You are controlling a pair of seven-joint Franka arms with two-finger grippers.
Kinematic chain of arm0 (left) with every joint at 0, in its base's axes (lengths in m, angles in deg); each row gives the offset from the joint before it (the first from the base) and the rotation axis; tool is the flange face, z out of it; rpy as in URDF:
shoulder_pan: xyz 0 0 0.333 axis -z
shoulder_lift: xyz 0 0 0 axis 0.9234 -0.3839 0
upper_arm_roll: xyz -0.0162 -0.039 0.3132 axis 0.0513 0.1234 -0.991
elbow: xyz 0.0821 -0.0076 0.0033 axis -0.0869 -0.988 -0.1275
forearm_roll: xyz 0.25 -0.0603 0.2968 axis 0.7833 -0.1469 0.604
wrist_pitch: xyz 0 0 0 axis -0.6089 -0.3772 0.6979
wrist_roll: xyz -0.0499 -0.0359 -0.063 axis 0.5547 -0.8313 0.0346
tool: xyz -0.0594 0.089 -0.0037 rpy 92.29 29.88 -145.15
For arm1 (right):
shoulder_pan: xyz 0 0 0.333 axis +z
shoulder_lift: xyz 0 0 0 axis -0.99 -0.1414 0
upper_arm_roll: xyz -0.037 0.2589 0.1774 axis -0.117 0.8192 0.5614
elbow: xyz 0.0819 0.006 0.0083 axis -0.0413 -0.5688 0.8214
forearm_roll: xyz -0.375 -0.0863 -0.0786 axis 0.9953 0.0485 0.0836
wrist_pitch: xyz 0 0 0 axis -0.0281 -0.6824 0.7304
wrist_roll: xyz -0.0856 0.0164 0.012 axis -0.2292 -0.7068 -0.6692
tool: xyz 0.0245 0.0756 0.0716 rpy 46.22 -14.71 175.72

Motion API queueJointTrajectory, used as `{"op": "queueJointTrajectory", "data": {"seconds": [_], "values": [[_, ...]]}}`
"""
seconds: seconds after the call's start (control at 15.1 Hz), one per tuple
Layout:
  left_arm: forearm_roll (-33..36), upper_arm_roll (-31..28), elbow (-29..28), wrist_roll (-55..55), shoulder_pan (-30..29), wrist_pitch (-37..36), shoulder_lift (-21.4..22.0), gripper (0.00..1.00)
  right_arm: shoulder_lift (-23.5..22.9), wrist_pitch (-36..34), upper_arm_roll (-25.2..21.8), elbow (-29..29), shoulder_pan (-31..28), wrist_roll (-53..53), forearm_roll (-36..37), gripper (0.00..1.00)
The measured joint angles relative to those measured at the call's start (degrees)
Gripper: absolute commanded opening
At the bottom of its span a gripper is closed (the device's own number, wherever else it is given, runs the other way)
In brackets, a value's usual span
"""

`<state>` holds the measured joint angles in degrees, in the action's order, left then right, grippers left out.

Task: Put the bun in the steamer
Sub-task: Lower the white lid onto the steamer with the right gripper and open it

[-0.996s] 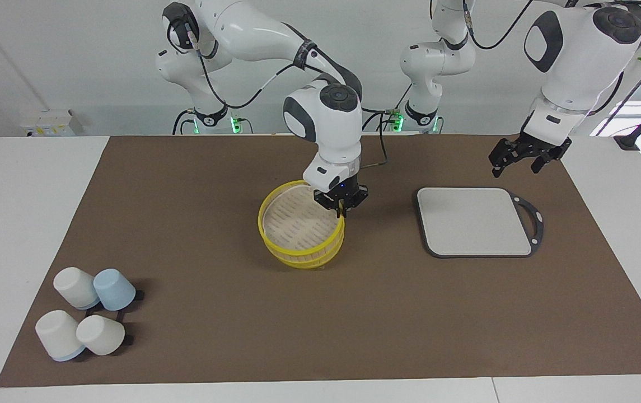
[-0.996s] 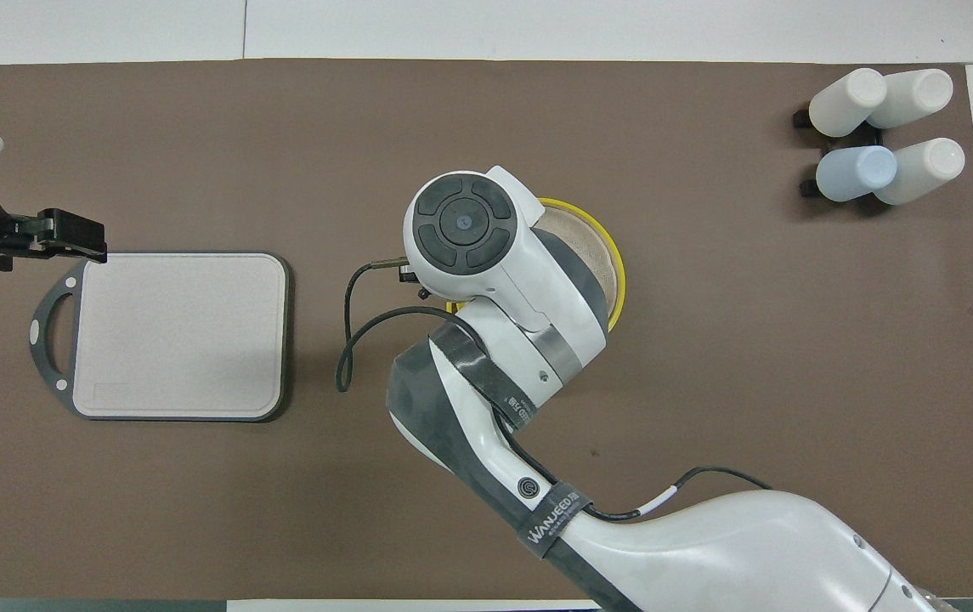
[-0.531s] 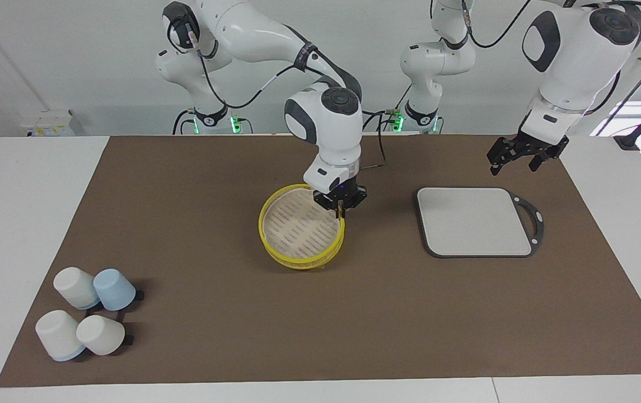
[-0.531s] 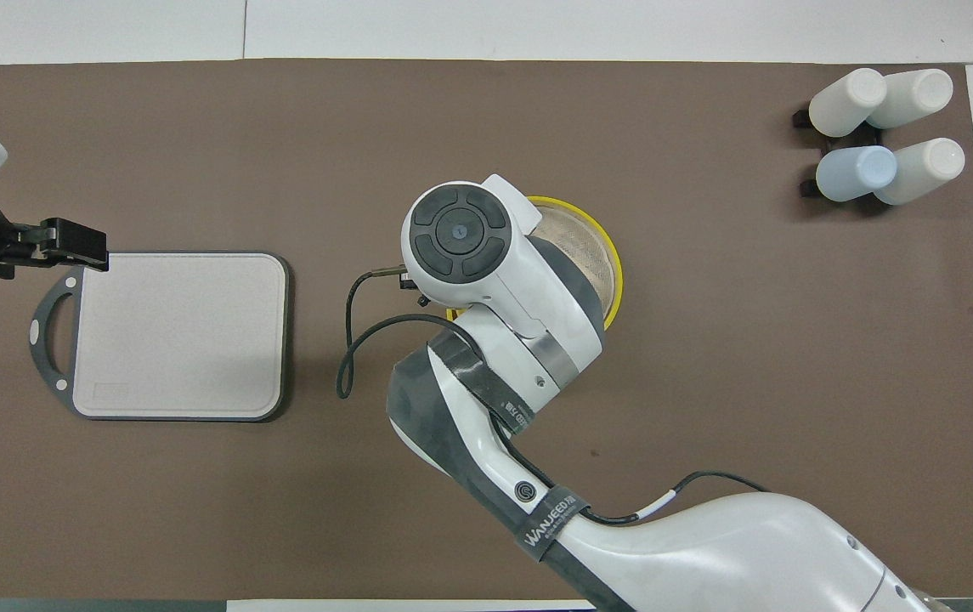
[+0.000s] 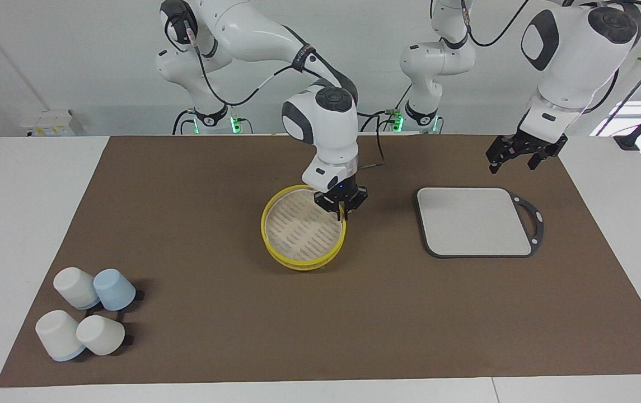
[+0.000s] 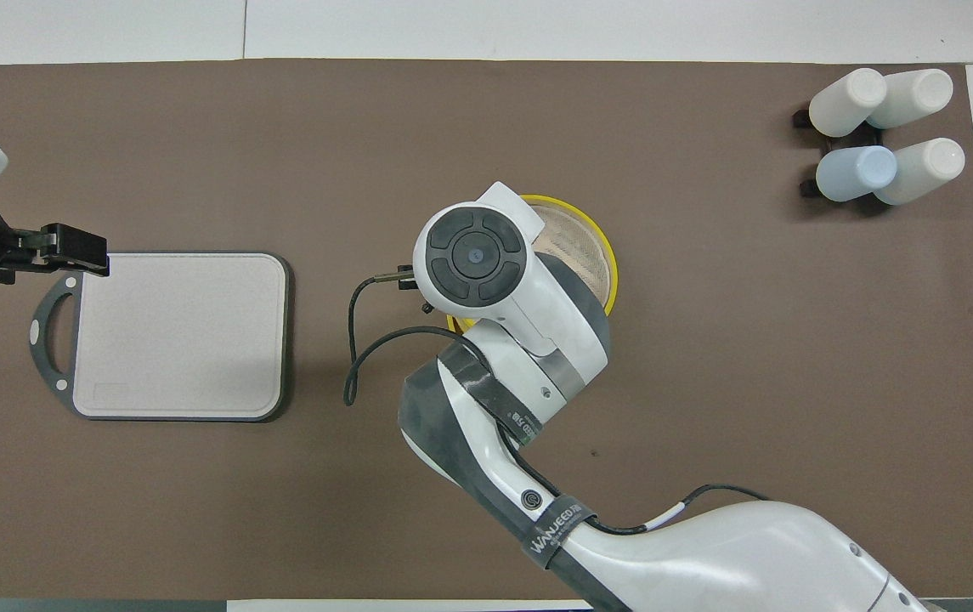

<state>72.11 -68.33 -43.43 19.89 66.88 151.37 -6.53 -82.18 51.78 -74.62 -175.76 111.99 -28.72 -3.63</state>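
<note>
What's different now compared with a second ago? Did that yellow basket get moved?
Yes. The right end effector, clamped on the rim of the steamer, has set it down: a second ago it was tilted and partly lifted, now it sits flat. The left end effector, over the mat beside the grey tray, barely moved. Tray and cups stayed put. No bun is visible.

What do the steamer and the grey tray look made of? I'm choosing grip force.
The steamer: probably bamboo or a plastic imitation, with beige matte walls, a pale slatted floor and bright yellow, smooth rims that look plastic. The grey tray: seemingly rigid plastic or composite, a matte, speckled pale surface in a darker, possibly rubbery border with a handle loop.
</note>
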Motion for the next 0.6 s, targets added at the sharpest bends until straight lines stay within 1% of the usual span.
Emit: {"op": "queueJointTrajectory", "data": {"seconds": [0.13,0.4,0.6], "values": [[0.00,-0.01,-1.20,0.00,-0.03,0.05,0.89,1.00,0.29,0.77,0.07,-0.62,-0.28,0.00,-0.28,0.25],[-0.05,-0.01,-2.10,-0.16,-0.39,0.07,2.10,1.00,0.48,1.01,0.06,-0.98,-0.40,0.00,-0.49,0.27],[-1.84,-0.02,-2.10,-0.21,-0.63,0.10,2.28,1.00,0.47,1.28,-0.01,-1.09,-0.56,-0.03,-1.78,0.27]]}}
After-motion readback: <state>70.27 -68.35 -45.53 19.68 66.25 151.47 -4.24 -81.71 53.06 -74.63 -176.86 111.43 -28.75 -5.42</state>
